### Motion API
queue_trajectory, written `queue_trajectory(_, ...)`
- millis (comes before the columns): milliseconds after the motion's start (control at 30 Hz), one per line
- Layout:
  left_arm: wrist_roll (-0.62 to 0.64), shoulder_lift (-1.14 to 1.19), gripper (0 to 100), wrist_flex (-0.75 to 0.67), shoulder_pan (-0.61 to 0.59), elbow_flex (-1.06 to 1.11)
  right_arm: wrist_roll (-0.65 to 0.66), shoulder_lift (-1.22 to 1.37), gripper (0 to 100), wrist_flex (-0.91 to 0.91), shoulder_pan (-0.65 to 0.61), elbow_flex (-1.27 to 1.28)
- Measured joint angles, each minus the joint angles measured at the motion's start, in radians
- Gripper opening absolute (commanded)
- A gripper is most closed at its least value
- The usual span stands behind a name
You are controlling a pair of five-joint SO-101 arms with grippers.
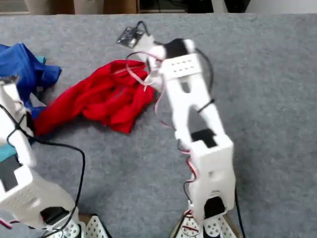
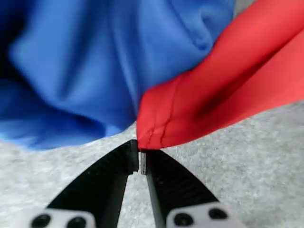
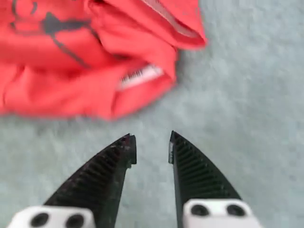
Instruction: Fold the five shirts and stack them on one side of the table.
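A crumpled red shirt point(image 1: 106, 96) lies left of the table's middle, its print and neck label facing up point(image 3: 95, 52). A blue shirt point(image 1: 22, 69) is bunched at the far left, touching the red one point(image 2: 223, 90). My left gripper point(image 2: 141, 156) is shut, with the tips pinching a hemmed corner of the red shirt right beside the blue shirt point(image 2: 76, 71). My right gripper point(image 3: 152, 145) is open with a narrow gap, above bare table just off the red shirt's edge, with nothing between its fingers.
Grey felt covers the table point(image 1: 257, 74). The right arm point(image 1: 190, 99) stretches from the front edge toward the red shirt. The left arm point(image 1: 17, 148) stands at the front left, with a bit of teal cloth point(image 1: 6, 152) by it.
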Motion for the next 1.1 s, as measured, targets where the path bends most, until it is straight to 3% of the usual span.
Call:
queue_trajectory(200, 0.0, -0.227, 2, -0.247, -0.005, 0.373, -0.147, 0.219, 13.0, -0.063, -0.074, -0.043)
queue_trajectory(333, 0.0, -0.419, 2, -0.331, -0.005, 0.563, -0.221, 0.347, 12.8, -0.043, -0.095, -0.186)
queue_trajectory(433, 0.0, -0.545, 2, -0.358, -0.005, 0.66, -0.258, 0.428, 11.5, 0.029, -0.098, -0.322)
queue_trajectory(533, 0.0, -0.641, 2, -0.362, -0.005, 0.721, -0.262, 0.506, 0.0, 0.12, -0.098, -0.46)
queue_trajectory(733, 0.0, -0.741, 2, -0.362, -0.005, 0.775, -0.253, 0.6, 0.1, 0.299, -0.098, -0.66)
queue_trajectory(900, 0.0, -0.749, 2, -0.362, -0.008, 0.775, -0.25, 0.539, 0.1, 0.308, -0.087, -0.566)
queue_trajectory(1100, 0.0, -0.76, 2, -0.307, -0.011, 0.775, -0.222, 0.203, 0.1, 0.31, -0.077, -0.135)
